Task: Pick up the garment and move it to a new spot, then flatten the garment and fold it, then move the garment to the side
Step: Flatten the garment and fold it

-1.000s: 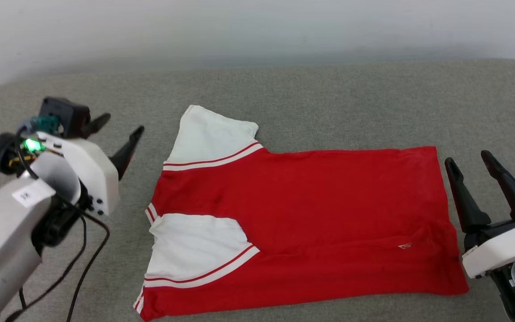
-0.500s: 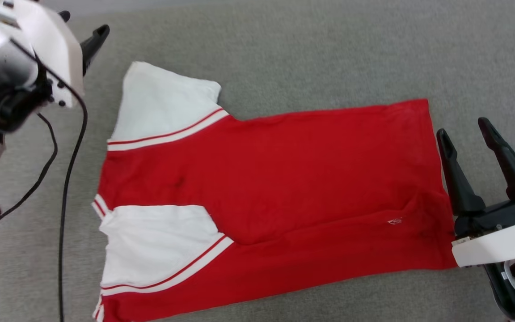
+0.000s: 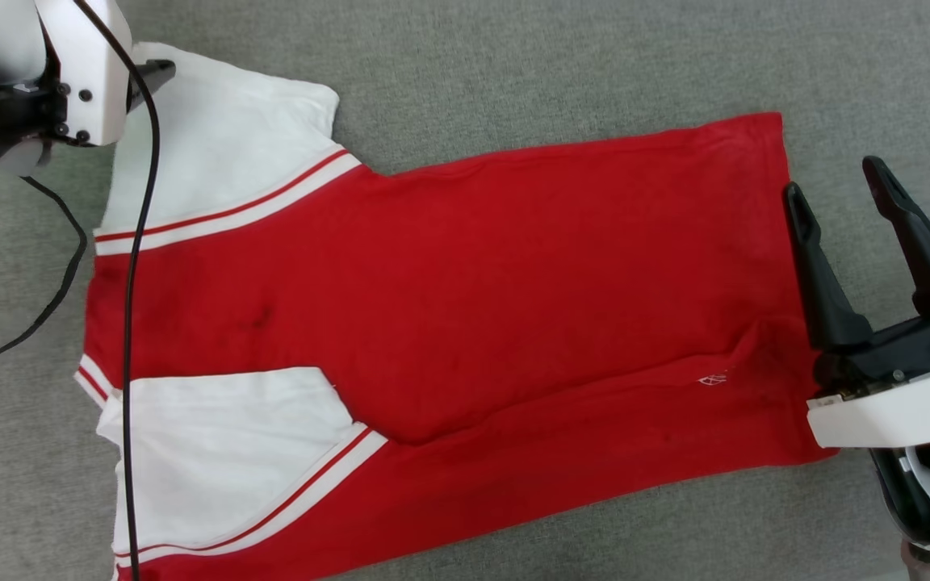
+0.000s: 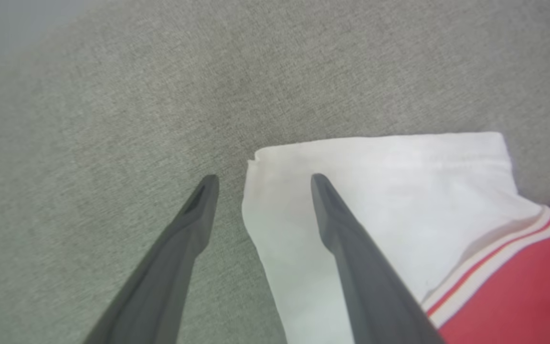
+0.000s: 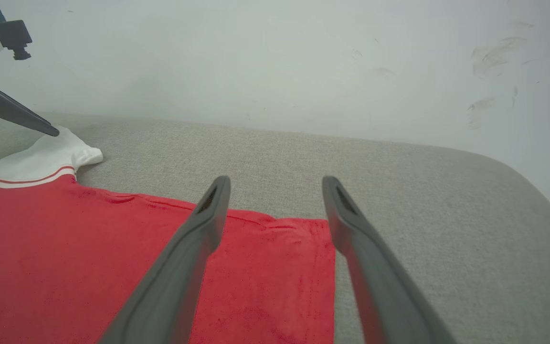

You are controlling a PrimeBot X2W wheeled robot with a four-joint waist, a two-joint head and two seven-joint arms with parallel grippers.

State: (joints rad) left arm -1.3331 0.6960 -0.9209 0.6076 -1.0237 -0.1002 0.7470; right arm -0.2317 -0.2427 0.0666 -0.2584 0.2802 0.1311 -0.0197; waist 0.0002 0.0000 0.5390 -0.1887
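The shirt [image 3: 465, 307] lies flat on the grey cushion [image 3: 513, 64], collar end to the left and hem toward the cushion's right end. The left gripper [image 4: 264, 178] is at the outer corner of the far sleeve [image 3: 223, 145]. Its jaws are spread and empty, one finger over the white cloth and the other over bare cushion, with the sleeve's edge between them. The right gripper [image 3: 832, 176] is at the hem, also wide open and holding nothing, with one finger above the red edge and one above the cushion just beside it.

Whether any fingertip touches cloth cannot be told. The left wrist's white housing covers the sleeve's corner in the head view, and a black cable [image 3: 130, 323] hangs across the near sleeve [image 3: 223, 452]. The shirt's near left corner is cut off at that view's bottom edge. A small white logo [image 3: 711, 379] near the hem is too small to read.

The left wrist reaches in from the far left. The right fingers point away from the robot, leaning slightly left.
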